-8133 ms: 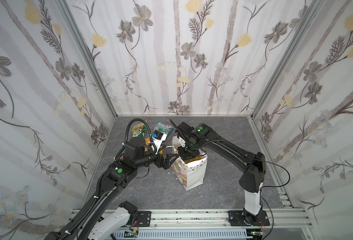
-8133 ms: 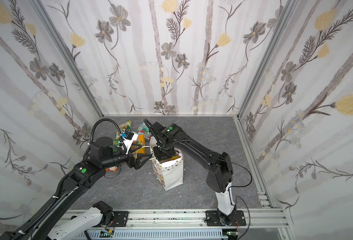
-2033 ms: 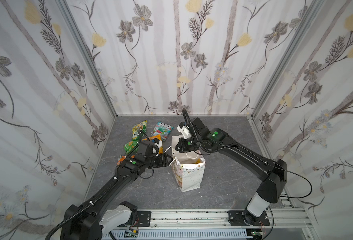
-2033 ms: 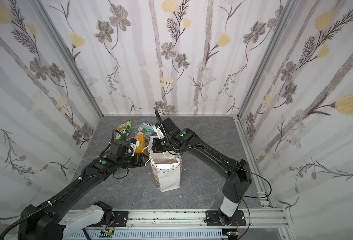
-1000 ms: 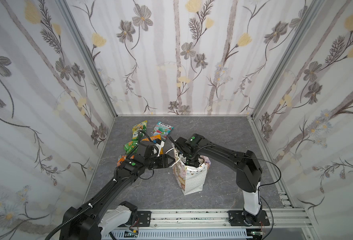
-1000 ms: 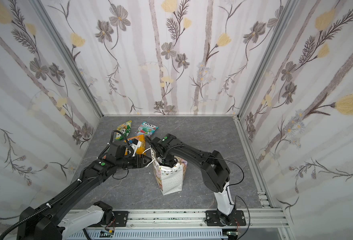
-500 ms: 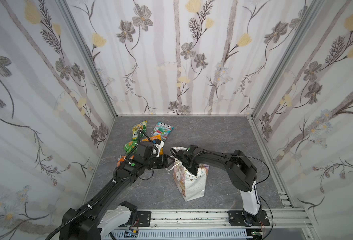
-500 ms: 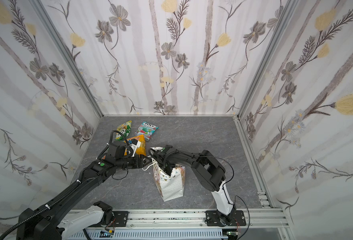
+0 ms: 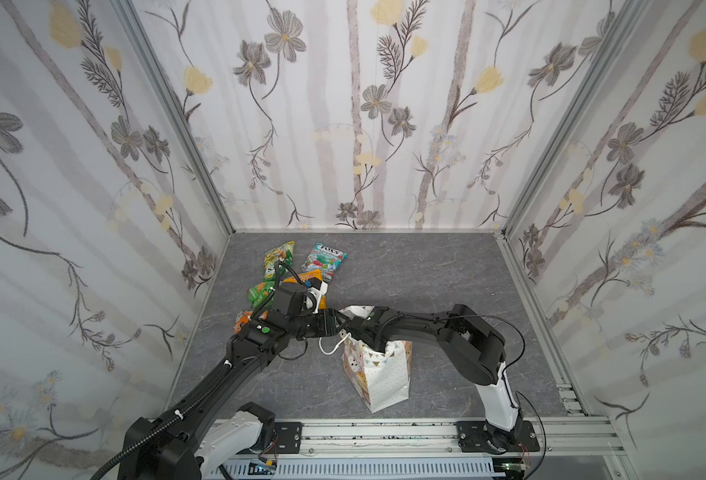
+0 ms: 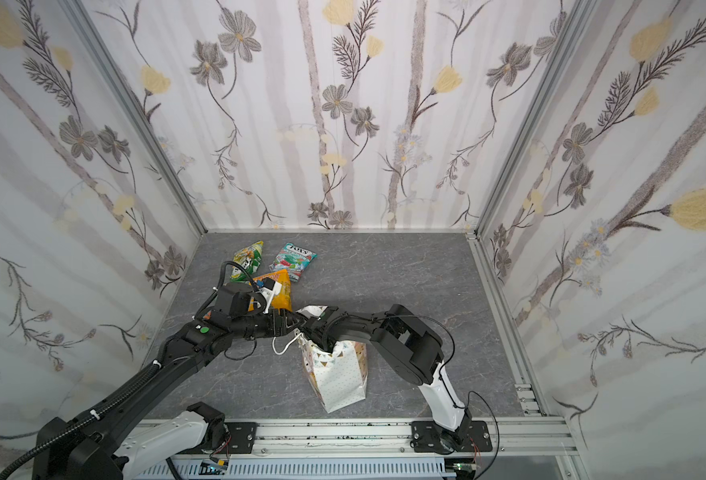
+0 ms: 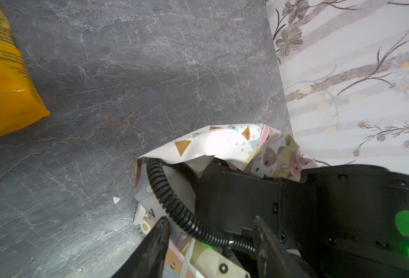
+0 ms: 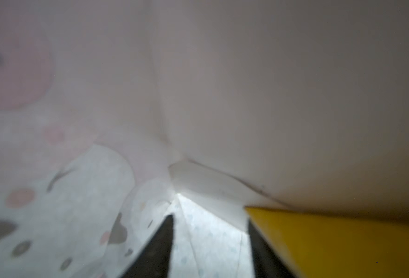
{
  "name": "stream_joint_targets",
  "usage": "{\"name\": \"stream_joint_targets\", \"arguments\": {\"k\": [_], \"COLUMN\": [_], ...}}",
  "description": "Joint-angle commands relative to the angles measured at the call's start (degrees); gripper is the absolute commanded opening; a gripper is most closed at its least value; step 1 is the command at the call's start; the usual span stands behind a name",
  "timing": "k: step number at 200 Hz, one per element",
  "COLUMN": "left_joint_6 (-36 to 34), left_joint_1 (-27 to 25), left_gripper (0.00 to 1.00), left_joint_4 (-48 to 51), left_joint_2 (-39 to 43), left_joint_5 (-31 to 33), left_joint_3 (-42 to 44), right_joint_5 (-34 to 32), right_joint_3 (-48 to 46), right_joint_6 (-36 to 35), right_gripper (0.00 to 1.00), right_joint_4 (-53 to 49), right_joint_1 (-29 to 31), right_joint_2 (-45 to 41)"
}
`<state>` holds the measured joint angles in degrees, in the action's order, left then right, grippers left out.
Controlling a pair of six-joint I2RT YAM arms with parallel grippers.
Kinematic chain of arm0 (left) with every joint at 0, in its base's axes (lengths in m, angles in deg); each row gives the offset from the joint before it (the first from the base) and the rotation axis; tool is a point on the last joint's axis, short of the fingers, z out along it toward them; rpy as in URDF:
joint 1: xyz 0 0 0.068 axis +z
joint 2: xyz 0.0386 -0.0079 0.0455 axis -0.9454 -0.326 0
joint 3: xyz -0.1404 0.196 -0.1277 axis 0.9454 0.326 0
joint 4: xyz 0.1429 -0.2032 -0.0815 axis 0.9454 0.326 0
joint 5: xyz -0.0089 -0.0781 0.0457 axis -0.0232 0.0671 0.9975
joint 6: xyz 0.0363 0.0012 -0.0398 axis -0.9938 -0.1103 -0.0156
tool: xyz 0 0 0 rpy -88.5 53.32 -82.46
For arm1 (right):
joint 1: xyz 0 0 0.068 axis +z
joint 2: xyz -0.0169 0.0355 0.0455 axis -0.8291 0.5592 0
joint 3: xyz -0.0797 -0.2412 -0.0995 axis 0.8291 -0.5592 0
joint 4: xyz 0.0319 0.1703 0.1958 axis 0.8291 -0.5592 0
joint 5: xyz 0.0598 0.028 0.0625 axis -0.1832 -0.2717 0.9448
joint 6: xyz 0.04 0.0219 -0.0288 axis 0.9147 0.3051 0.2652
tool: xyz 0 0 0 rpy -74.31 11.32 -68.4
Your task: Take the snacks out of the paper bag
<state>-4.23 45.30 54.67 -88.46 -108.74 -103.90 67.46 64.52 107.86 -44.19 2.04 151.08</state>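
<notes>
Extraction step. The right gripper (image 12: pixel 210 218), jaws parted and empty, is being shown inside the paper bag (image 9: pixel 378 374) (near centre), beside a yellow pouch (image 12: pixel 331 235); the left gripper (image 11: pixel 210 217), likewise parted, just left of the bag. Closure around the pouch is probably being required next.

You've got flowery wallpaper on all three sides, the back wall (image 9: pixel 364 124) and both side walls (image 9: pixel 52 208) done in pale grey stripes with grey and soft yellow blooms on long stems, and bare aluminium posts (image 9: pixel 176 120) running down the corners. The floor (image 9: pixel 426 270) is a dark grey slab with marbled veining, evenly lit, with a metal rail (image 9: pixel 384 434) across the front edge
</notes>
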Motion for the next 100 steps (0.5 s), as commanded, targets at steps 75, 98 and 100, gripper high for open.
{"name": "stream_joint_targets", "arguments": {"k": [75,98,100], "left_joint_6": [-0.7,-1.0,-1.0], "left_joint_1": [0.0,0.0,0.0], "left_gripper": [0.56,0.56,0.56], "left_joint_4": [0.1,0.8,0.9], "left_joint_2": [-0.2,-0.3,-0.2], "left_joint_5": [1.7,2.5,2.5], "left_joint_3": [0.7,1.1,1.2], "right_joint_5": [-6.3,-6.4,-6.5], "right_joint_3": [3.5,3.9,3.9], "right_joint_6": [5.5,7.0,7.0], "right_gripper": [0.0,0.0,0.0], "right_joint_4": [9.9,11.2,11.4], "right_joint_1": [-1.5,-2.6,-2.6], "right_joint_2": [-6.9,-9.1,-9.2]}}
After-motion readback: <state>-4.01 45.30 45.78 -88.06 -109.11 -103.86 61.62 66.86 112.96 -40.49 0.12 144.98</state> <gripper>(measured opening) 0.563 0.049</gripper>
